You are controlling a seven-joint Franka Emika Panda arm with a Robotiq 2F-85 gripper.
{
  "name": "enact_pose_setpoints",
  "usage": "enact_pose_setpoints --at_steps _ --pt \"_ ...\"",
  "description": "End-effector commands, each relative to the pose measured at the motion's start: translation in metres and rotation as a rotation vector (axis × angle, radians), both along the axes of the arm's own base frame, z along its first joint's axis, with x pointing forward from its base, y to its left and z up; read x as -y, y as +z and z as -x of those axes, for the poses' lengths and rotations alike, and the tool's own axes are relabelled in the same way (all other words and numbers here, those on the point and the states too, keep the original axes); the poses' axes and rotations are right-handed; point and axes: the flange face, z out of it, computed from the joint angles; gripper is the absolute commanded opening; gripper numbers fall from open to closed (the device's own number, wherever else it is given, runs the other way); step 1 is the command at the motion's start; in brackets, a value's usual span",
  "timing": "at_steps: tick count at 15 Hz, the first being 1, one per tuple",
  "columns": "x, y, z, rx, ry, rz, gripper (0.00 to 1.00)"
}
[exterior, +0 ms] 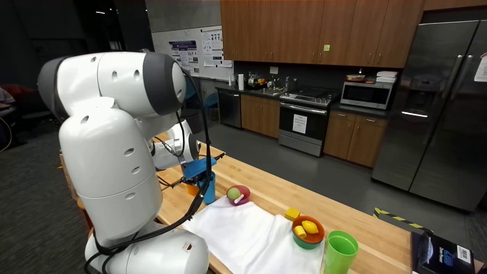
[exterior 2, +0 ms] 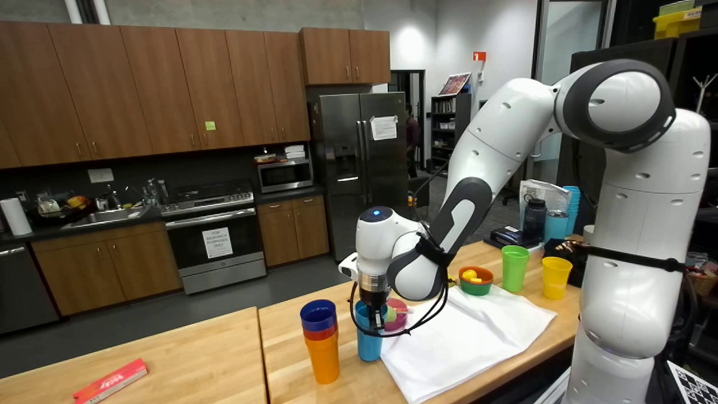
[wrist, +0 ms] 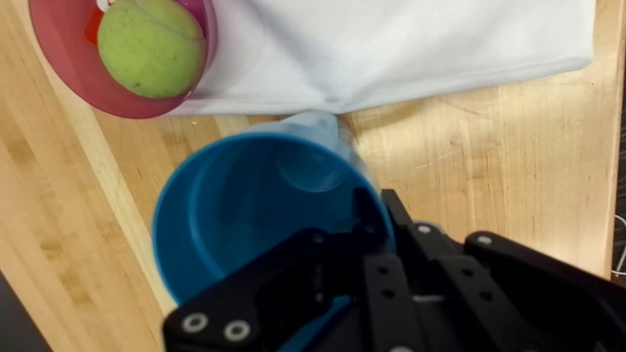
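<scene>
1. Nearest the camera, at the bottom of the wrist view, is the black jointed gripper. It pinches the wall of a tall, round blue plastic cup, one fingertip inside the rim and one outside, at the right side of the mouth.
2. The cup fills the middle of the wrist view, mouth toward the camera. It looks roughly upright in both exterior views; whether its base touches the pale wooden table I cannot tell.
3. Judged from this, the step in hand is holding the cup by its rim. Any move from here would call for a steady pinch, a level cup and room around its neighbours.
4. Left of the cup in an exterior view, apart from it, stands a stack of dark blue, red and orange plastic cups.
5. At the wrist view's upper left, a round, magenta-red plastic bowl holds a yellow-green ball.
6. A creased white cloth spreads across the top.
7. Toward the lower right of an exterior view sit a green-and-orange bowl of yellow pieces, a yellow block and a tall green plastic cup.
</scene>
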Motion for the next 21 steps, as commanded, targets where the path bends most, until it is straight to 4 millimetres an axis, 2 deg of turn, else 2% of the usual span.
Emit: enact_pose_setpoints --at_steps 1,7,13,15,21 --pt "-0.004 0.026 0.003 0.026 0.039 -0.013 0.02" --pt "-0.001 0.046 -0.009 0.125 0.09 0.001 0.02" --pt "0.01 0.053 -0.032 0.141 0.068 0.076 0.02" --pt "0.012 0.05 -0.039 0.133 0.06 0.08 0.02" --pt "0.014 0.026 -0.046 0.069 0.04 0.074 0.02"
